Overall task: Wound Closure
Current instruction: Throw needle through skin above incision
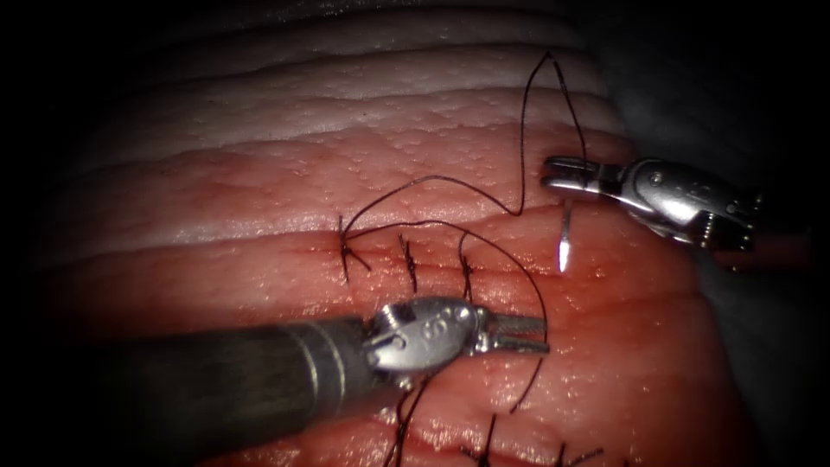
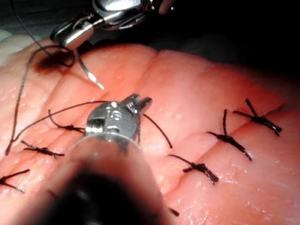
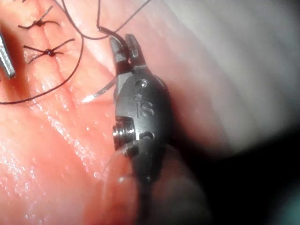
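The needle (image 1: 565, 235) is a slim curved steel sliver, bright at its point. It hangs from the right tool (image 1: 553, 175), gripped near its thread end, with the point directed down toward the tissue (image 1: 259, 173). It is clear of the tissue, not in it, and lies to the right of the cut (image 1: 432, 251). Judged from this hold, the jaws grip the blunt end so that the sharp end stays free to be aimed.

The right tool's jaws are closed on the needle. In the right wrist view the curved body leaves the jaws and sweeps away from them.

The thread (image 1: 523, 130) is dark and thin. From the right tool it rises in a tall narrow loop, falls again, and runs in a slack arc to the stitches (image 1: 408, 259). A second arc drops past the left tool (image 1: 543, 333), just beyond its tips.

The left tool hovers below the stitched line, its two polished jaws slightly parted and holding nothing. Its position near the slack thread suggests readiness to manage it.

The stitches are short dark crossbars with knotted tufts, set directly above the left tool. The tissue is moist, ridged, glistening, pink to pale.
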Controlling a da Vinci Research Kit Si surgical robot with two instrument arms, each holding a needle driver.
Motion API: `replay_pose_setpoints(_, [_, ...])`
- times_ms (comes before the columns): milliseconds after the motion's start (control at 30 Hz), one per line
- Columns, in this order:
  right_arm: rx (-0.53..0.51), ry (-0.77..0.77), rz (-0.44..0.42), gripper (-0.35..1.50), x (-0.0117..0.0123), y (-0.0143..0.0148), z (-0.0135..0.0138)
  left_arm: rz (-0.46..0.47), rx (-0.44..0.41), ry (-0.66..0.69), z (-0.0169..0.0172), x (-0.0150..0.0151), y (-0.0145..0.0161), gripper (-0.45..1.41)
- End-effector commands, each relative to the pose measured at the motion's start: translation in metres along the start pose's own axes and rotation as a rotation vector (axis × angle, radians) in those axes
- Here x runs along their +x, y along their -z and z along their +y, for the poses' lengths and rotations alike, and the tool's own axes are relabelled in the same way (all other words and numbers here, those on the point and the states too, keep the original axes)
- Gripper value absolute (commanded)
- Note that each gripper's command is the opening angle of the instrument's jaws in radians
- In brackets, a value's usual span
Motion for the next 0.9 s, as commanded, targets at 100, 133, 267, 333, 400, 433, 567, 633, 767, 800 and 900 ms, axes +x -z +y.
replay_pose_setpoints(100, [-0.009,0.012,0.016,-0.35,0.0001,-0.0013,-0.0003,-0.084,0.065,-0.014,-0.0015,-0.001,-0.0004,-0.32])
replay_pose_setpoints(133, [-0.012,0.029,0.015,-0.35,0.0002,-0.0015,-0.0005,-0.13,0.103,-0.022,-0.0024,-0.0016,-0.0003,-0.32])
replay_pose_setpoints(267, [-0.019,0.056,0.025,-0.35,0.0,-0.0022,-0.0008,-0.191,0.159,-0.043,-0.0031,-0.0033,-0.001,-0.32])
replay_pose_setpoints(333, [-0.019,0.074,0.026,-0.35,0.0,-0.0023,-0.0009,-0.227,0.174,-0.048,-0.0029,-0.004,-0.0016,-0.32])
replay_pose_setpoints(400, [-0.02,0.079,0.036,-0.35,0.0,-0.0025,-0.0009,-0.243,0.176,-0.053,-0.0027,-0.0045,-0.0021,-0.3])
replay_pose_setpoints(433, [-0.022,0.085,0.045,-0.35,0.0,-0.0026,-0.001,-0.246,0.174,-0.052,-0.0026,-0.0046,-0.0023,-0.3])
replay_pose_setpoints(567, [-0.021,0.116,0.062,-0.35,0.0,-0.0029,-0.0014,-0.248,0.18,-0.055,-0.0023,-0.005,-0.0024,-0.23])
replay_pose_setpoints(633, [-0.019,0.142,0.073,-0.35,0.0,-0.0031,-0.0017,-0.249,0.178,-0.056,-0.0019,-0.0052,-0.002,-0.2])
replay_pose_setpoints(767, [-0.023,0.179,0.083,-0.35,-0.0002,-0.0033,-0.0021,-0.253,0.175,-0.057,-0.0014,-0.0053,-0.0015,-0.16])
replay_pose_setpoints(800, [-0.024,0.192,0.083,-0.35,-0.0002,-0.0034,-0.0022,-0.254,0.175,-0.058,-0.0013,-0.0053,-0.0013,-0.16])
replay_pose_setpoints(900, [-0.028,0.227,0.085,-0.35,-0.0002,-0.0035,-0.0022,-0.256,0.169,-0.058,-0.0009,-0.0054,-0.001,-0.15])
